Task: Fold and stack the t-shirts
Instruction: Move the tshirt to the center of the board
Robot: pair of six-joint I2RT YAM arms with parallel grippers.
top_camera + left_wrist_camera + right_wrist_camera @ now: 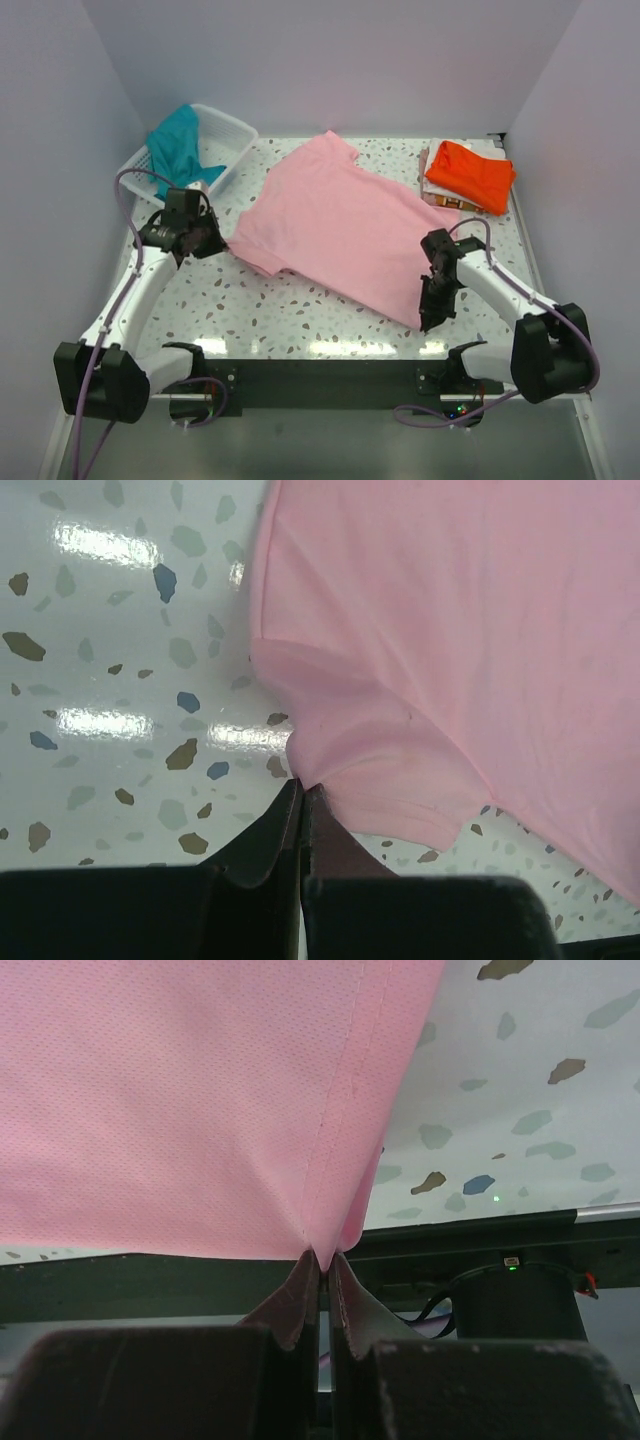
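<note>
Lying spread across the bench [300, 312], the pink t-shirt [340, 220] is clamped at two points: left tool [302, 792] closed on its sleeve edge, right tool [323, 1260] closed on its near hem corner.

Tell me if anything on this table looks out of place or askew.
The teal cloth t-shirt spills over the white plastic lattice basket's rim at far left. The light pink t-shirt lies diagonal, pinched by the left hand and right hand.

Pink [340, 225] spread; orange [470, 175] folded; teal [180, 140] crumpled.
</note>
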